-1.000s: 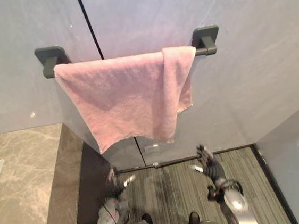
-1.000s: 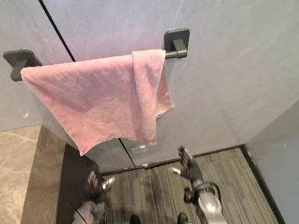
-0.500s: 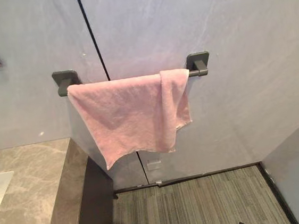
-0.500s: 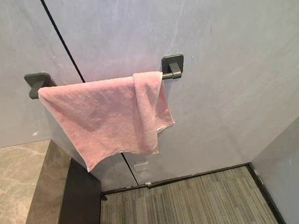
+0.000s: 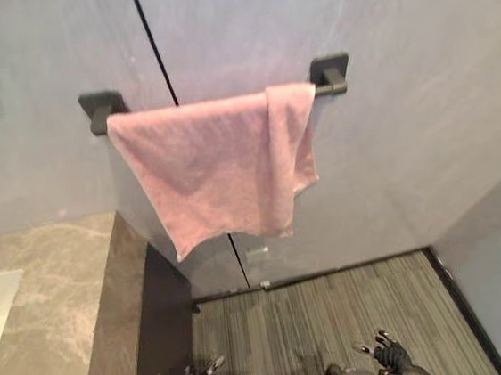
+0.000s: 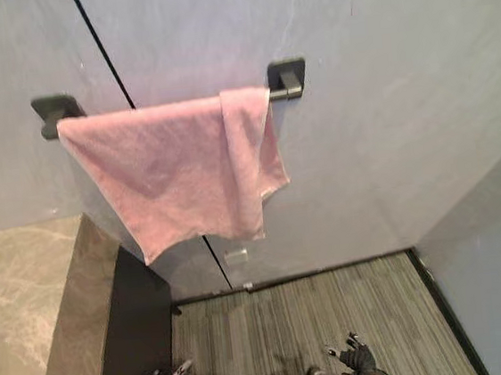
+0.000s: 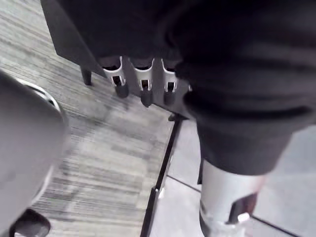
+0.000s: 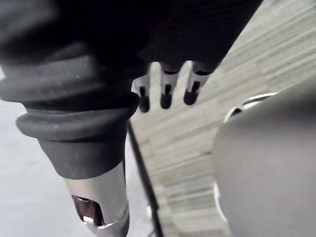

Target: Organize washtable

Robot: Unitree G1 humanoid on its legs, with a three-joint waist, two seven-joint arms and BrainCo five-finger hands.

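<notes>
Towel (image 5: 221,159): one, pink, draped over one wall rail (image 5: 328,89).

the towel (image 5: 216,160) hides most of the rail (image 5: 326,91). the counter (image 5: 48,307) runs off the left edge. the left hand (image 5: 201,373) is blurred, partly cut by the bottom edge.

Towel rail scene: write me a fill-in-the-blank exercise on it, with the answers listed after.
1. The towel draped over the rail is ____ in colour.
2. Its doubled-over part lies at the robot's ____ end of the rail.
3. The left hand and the right hand, low above the floor, hold ____.
Missing words: pink; right; nothing.
</notes>
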